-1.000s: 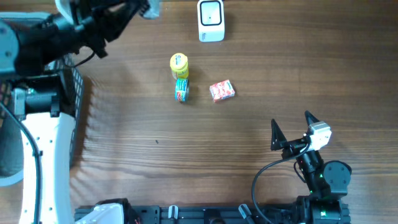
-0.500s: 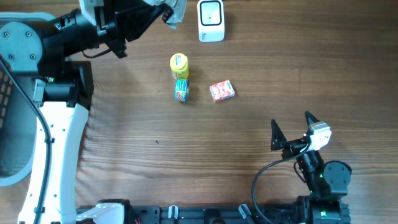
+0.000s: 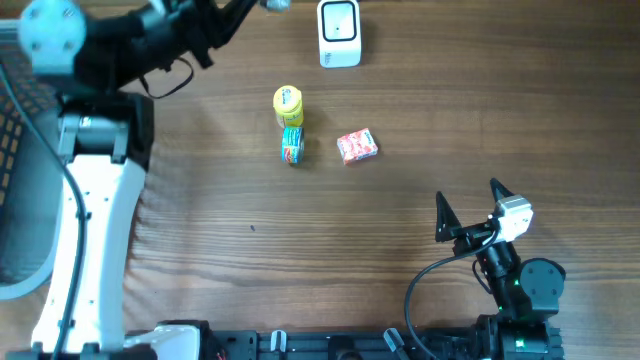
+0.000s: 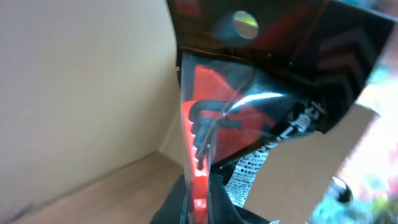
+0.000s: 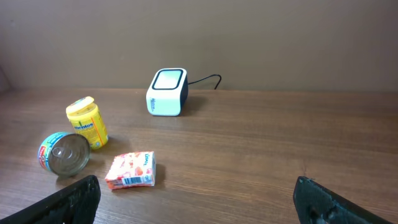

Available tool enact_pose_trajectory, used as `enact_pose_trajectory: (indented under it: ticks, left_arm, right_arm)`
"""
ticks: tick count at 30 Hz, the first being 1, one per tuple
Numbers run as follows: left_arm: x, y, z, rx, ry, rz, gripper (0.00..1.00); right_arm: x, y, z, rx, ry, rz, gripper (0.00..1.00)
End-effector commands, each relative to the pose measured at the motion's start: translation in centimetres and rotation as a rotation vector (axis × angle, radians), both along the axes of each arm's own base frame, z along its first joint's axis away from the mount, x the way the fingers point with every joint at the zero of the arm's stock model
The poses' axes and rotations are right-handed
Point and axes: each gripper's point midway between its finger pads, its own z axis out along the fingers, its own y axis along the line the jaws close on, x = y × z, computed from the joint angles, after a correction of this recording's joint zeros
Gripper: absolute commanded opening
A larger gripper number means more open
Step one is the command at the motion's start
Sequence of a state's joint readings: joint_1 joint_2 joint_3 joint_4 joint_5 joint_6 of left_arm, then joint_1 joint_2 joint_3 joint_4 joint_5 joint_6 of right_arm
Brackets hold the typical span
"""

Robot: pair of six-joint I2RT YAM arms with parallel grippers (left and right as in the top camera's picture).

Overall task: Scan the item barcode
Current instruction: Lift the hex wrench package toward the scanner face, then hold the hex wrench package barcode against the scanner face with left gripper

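My left gripper [image 4: 200,199] is shut on the edge of a black and red packet [image 4: 249,118] wrapped in clear plastic, with white printed text on its lower side. Seen from overhead, that gripper and the packet [image 3: 276,4] sit at the table's far edge, just left of the white barcode scanner [image 3: 339,33]. The scanner [image 5: 168,92] stands upright with its window facing the near side. My right gripper [image 3: 468,210] rests open at the near right, far from everything, with nothing between its fingers.
A yellow jar [image 3: 288,104], a tin can [image 3: 292,146] lying on its side and a pink-orange carton [image 3: 357,146] sit mid-table below the scanner. The scanner's cable runs off at the back. A mesh basket [image 3: 15,150] stands at the left edge.
The left arm has swung right and towards the far edge, carrying the packet up beside the scanner. The right arm has not moved.
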State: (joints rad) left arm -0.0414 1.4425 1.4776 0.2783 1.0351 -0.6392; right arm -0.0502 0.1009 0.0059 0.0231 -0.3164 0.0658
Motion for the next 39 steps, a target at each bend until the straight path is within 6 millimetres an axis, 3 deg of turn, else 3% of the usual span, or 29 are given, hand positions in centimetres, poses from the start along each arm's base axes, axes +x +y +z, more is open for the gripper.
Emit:
enact_pose_trajectory:
  ticks: [1,5,8,13,19,23,26,29,32,36,39]
  left_arm:
    - [4.6,0.5,-2.8,-0.015,0.075,0.112,0.04]
    - [9.8,0.4,-8.4,-0.02,0.278,0.307,0.04]
    - [11.8,-0.1,-12.0,0.005,0.387,0.417,0.04]
    - [13.6,-1.3,-16.7,0.064,0.489,0.577,0.04]
    - [15.1,-1.9,-20.7,0.116,0.536,0.696,0.04]
    - [17.1,-0.2,-21.4,0.084,0.509,0.83,0.04]
    - [18.4,0.6,-19.4,0.015,0.407,0.881,0.04]
    - [19.2,0.9,-16.2,-0.083,0.304,0.892,0.04]
    - [20.6,0.5,-15.5,-0.092,0.293,0.895,0.04]
    - [23.3,-1.8,-18.8,0.004,0.394,0.837,0.04]
    - [23.6,-3.2,-22.4,0.091,0.496,0.776,0.04]
  right_arm:
    - [0.0,0.0,0.1,-0.004,-0.004,0.001,1.0]
    - [0.0,0.0,0.1,-0.004,-0.004,0.001,1.0]
    - [0.0,0.0,0.1,-0.004,-0.004,0.001,1.0]
    - [0.0,0.0,0.1,-0.004,-0.004,0.001,1.0]
    - [0.0,0.0,0.1,-0.004,-0.004,0.001,1.0]
    - [0.0,0.0,0.1,-0.004,-0.004,0.001,1.0]
    - [0.0,0.0,0.1,-0.004,-0.004,0.001,1.0]
    - [0.0,0.0,0.1,-0.004,-0.004,0.001,1.0]
    - [0.0,0.0,0.1,-0.004,-0.004,0.001,1.0]
    - [0.0,0.0,0.1,-0.004,-0.004,0.001,1.0]
    - [0.0,0.0,0.1,-0.004,-0.004,0.001,1.0]
